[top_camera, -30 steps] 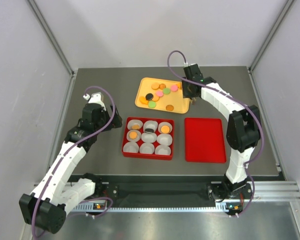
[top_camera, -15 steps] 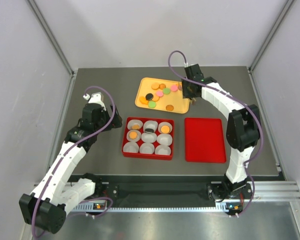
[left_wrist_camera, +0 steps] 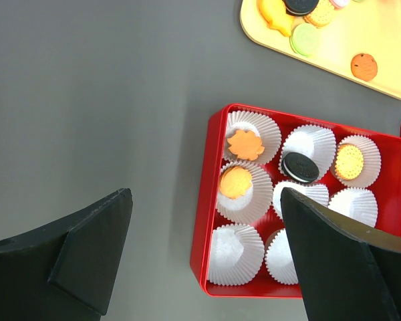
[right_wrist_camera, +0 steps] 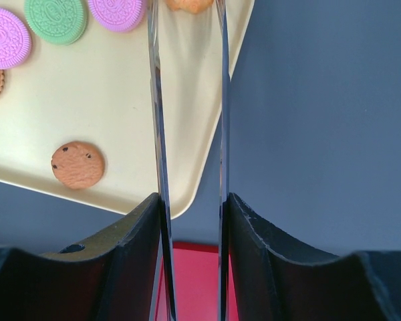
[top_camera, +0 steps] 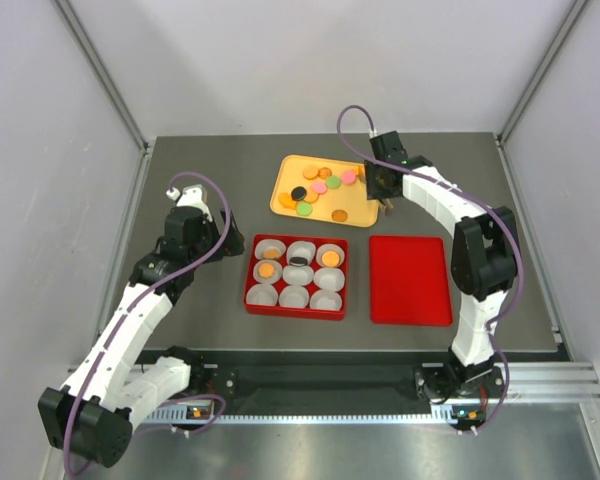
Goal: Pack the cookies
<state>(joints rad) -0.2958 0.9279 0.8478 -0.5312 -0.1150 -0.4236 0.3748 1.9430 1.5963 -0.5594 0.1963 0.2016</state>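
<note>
Right arm shifted slightly, jaws part open over an orange cookie.

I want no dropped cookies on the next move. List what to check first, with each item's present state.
1. Right gripper shut on orange cookie: not yet, the jaws are part open above it.
2. Cookie lifted clear of yellow tray: cannot tell.
3. Empty paper cup free in red box: ok, near row unfilled.
4. Left gripper open, holding nothing, beside the box: ok.
5. Red lid lying apart from the box, on its right: ok.
</note>
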